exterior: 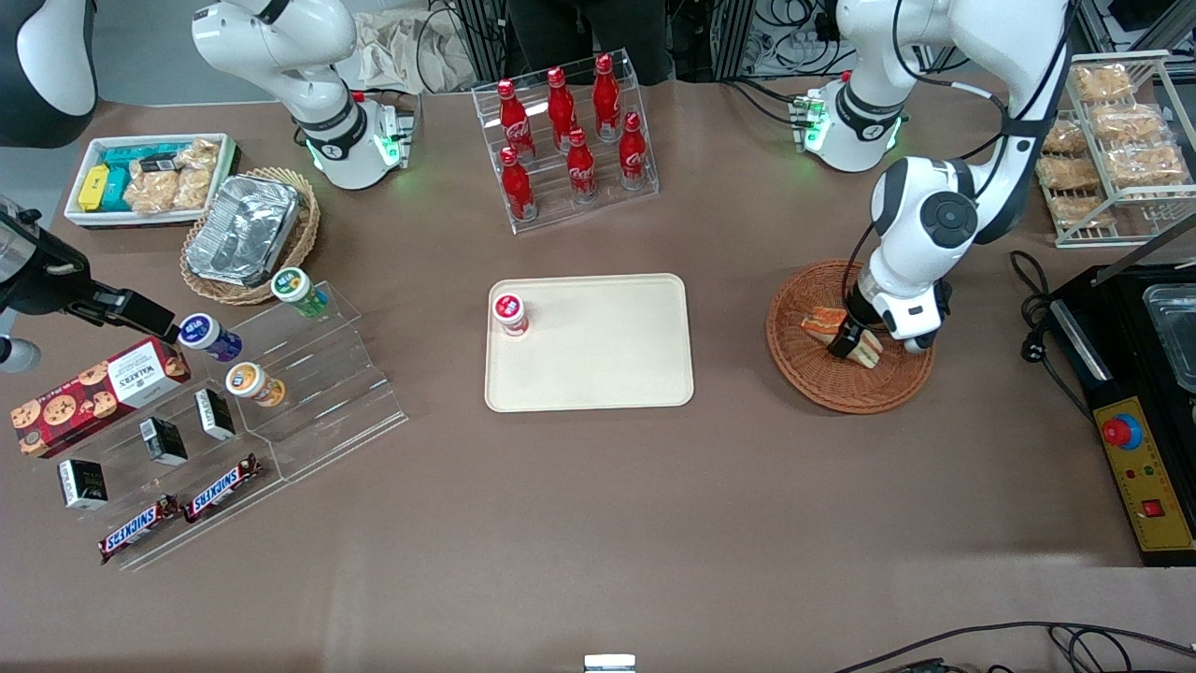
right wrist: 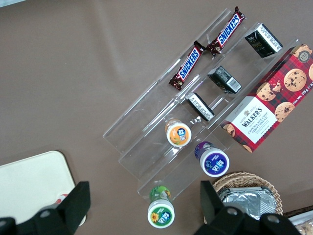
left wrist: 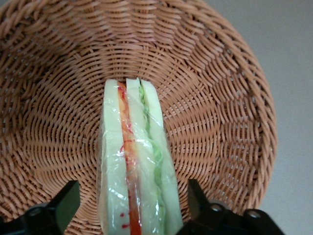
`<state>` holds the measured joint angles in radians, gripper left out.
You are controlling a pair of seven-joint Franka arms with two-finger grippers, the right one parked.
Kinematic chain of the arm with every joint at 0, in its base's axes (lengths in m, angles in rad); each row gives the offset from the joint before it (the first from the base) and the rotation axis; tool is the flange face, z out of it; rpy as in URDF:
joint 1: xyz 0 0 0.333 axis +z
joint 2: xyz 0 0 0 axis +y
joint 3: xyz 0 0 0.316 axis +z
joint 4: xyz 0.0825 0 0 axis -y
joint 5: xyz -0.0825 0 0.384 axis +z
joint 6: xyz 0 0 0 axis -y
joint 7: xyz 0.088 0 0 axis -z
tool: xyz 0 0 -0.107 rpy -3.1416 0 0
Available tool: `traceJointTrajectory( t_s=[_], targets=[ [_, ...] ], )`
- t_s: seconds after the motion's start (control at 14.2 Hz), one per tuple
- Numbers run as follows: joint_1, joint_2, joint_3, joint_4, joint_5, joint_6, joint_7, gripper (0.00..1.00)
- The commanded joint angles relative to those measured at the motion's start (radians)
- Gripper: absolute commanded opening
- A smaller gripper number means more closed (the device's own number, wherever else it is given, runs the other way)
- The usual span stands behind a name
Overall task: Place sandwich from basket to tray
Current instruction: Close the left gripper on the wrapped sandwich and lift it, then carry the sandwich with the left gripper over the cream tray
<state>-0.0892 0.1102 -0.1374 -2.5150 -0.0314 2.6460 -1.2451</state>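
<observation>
Left arm's gripper [exterior: 852,342] is hovering above the round reddish-brown woven wicker basket [exterior: 804,374], toward the working arm's end of the brown counter [exterior: 598,523]. Its jaws are standing wide, one black finger on each flank of the wrapped triangular white-bread sandwich with orange and green filling layers [left wrist: 137,166], with clear gaps between fingers [left wrist: 63,203] and bread, so nothing is being squeezed yet. Sandwich is resting on the basket floor on edge, layers facing up at the wrist camera, which is why the jaws are lining up across the flat bread faces rather than the crusts. No second wedge looks to be lying just beside it in the basket.

Flat rectangular cream-beige plastic tray with rounded corners [exterior: 598,374] is waiting mid-counter, well apart from the basket, with a small red-lidded white cup [exterior: 510,313] standing in one corner; the rest is bare, so drop room looks plenty.

Judging the step as pre-grasp: lowering and closing on the sandwich come next, then lifting. Plastic wrap looks slippery and the bread soft, so a gentle squeeze seems wise.
</observation>
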Motion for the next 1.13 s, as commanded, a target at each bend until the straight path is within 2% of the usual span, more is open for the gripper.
traceJointTrajectory(
  t_s=[0.0, 0.14, 0.35, 0.63, 0.77, 1.06],
  targets=[
    [-0.009, 0.011, 0.002, -0.001, 0.011, 0.029, -0.028, 0.42],
    [-0.009, 0.011, 0.002, -0.001, 0.011, 0.034, -0.028, 0.01],
    [-0.011, -0.006, 0.002, 0.004, 0.015, 0.032, -0.022, 0.0],
    [-0.043, -0.119, 0.001, 0.042, 0.04, -0.042, 0.024, 0.0],
    [-0.043, -0.164, -0.019, 0.129, 0.06, -0.189, 0.061, 0.0],
    [-0.041, -0.152, -0.08, 0.476, 0.057, -0.613, 0.166, 0.0]
  ],
)
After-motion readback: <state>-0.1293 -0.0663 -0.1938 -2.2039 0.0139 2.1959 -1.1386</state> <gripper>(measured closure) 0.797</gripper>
